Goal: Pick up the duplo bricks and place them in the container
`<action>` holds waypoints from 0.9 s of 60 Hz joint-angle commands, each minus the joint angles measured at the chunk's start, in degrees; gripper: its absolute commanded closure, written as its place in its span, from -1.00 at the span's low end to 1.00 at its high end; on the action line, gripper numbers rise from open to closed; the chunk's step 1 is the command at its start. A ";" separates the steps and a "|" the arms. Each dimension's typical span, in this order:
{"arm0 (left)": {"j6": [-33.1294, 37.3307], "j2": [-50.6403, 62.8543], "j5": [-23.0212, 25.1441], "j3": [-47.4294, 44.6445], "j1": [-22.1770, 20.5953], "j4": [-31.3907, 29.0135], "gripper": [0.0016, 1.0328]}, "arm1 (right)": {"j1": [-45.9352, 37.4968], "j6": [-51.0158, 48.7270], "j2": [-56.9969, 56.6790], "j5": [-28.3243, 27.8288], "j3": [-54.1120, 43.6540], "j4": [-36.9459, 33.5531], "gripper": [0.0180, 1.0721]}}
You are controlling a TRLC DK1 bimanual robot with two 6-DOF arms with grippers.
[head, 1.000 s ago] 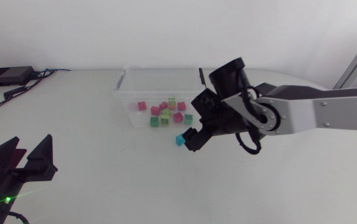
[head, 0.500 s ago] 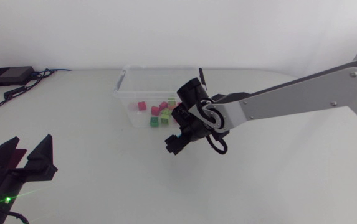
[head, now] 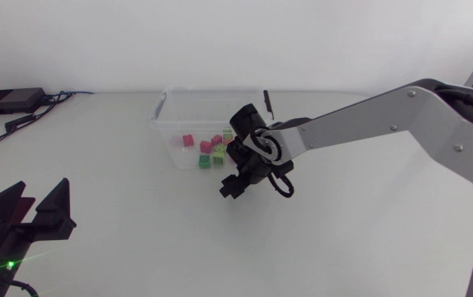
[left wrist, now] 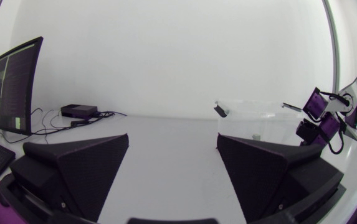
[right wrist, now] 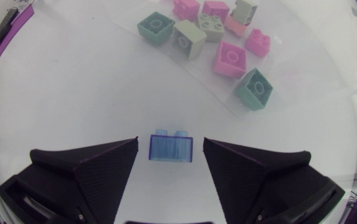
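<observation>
The right claw [right wrist: 169, 142], spread, straddles a blue brick [right wrist: 171, 149] without touching; overhead, the claw hides it.

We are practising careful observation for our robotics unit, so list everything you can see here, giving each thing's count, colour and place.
Container: one, clear plastic, far middle of the table.
Bricks: about ten, pink, green and pale green, inside the container.
Blue brick: one, on the table beside the container, between the right claw's fingers, untouched.
Black box: one, table's far left corner, with cables.
Table: one, white, under everything.
Right claw: one, black, open, around the blue brick.
Left claw: one, black, open, empty, near left corner.
</observation>
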 commanded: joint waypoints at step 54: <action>0.66 -0.67 -0.33 -0.78 -0.24 -0.27 -0.92 | -0.55 2.03 -5.61 2.47 9.17 -22.42 0.47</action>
